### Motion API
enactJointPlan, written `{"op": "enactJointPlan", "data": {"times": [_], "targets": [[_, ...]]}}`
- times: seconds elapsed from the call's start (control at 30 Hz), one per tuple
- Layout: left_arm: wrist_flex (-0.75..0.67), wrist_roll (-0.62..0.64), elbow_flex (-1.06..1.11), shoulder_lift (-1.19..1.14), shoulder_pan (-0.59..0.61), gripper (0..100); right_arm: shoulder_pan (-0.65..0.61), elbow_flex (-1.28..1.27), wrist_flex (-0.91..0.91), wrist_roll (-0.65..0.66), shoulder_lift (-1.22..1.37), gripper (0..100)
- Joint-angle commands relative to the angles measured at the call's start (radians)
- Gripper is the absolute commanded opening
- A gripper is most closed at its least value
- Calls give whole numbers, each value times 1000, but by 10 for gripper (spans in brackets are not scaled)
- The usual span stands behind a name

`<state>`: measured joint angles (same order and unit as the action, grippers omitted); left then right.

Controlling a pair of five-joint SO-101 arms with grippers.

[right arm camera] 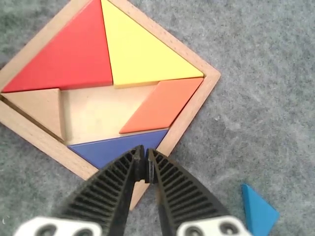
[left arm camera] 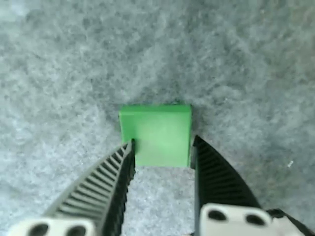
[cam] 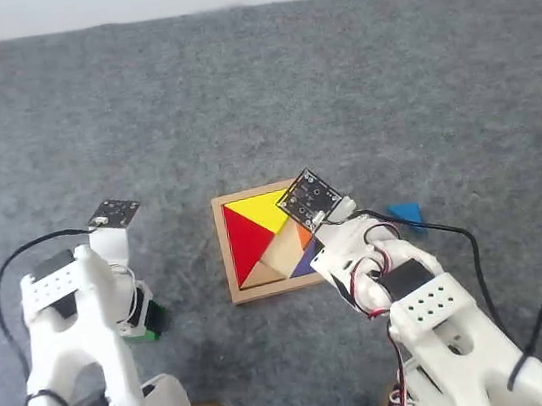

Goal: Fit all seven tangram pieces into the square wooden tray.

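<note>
Grey mat (cam: 256,94) bearing a square wooden tray (cam: 225,255), set nearly square to the mat's far edge. The right arm covers part of the tray's right side in the high view.

Five pieces lie in the tray:
- a red triangle (right arm camera: 69,54)
- a yellow triangle (right arm camera: 138,54)
- an orange parallelogram (right arm camera: 162,103)
- a dark blue triangle (right arm camera: 115,147)
- a plain wooden triangle (right arm camera: 44,105)

Two lie outside: a green square (left arm camera: 156,132), well left of the tray, and a light blue triangle (cam: 406,213), near its right.

The parallelogram's long sides run parallel to the rim it lies against.

Right claw (right arm camera: 146,158): clenched, empty, over the rim beside the dark blue triangle. Left claw (left arm camera: 161,143): released, fingers flanking the green square's near edge.
</note>
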<state>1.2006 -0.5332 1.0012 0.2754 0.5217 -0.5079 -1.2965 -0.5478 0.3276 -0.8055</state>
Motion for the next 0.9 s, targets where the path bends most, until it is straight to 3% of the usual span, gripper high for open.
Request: {"op": "enactJointPlan", "data": {"times": [0.0,0.37,0.87], "targets": [[-11,-35,22,-51,-2,213,2,52,22,-2,1,9],[-8,-78,22,-51,-2,274,2,52,22,-2,1,9],[38,-172,36,-51,-5,276,2,51,25,-2,8,9]]}}
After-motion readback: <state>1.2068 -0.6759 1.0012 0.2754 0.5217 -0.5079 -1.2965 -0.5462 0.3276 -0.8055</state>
